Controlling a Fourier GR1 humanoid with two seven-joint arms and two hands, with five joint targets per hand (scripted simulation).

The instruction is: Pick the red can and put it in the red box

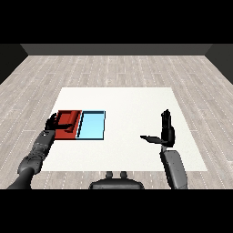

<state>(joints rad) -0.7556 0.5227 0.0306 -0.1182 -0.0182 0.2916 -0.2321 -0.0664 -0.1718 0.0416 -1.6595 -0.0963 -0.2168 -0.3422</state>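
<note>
The robot has two grey arms. The left arm [34,157] looks bumpy, with round parts. The right arm [174,168] is smooth and thick. Each ends in a black hand, left hand [52,124] and right hand [166,132], with thin fingers.

Single head view, high behind near table edge, facing down and forward. Whole white table [132,102] fits in frame, plank floor [113,68] beyond, dark wall [116,49] farthest. Forearms enter lower corners.
</note>
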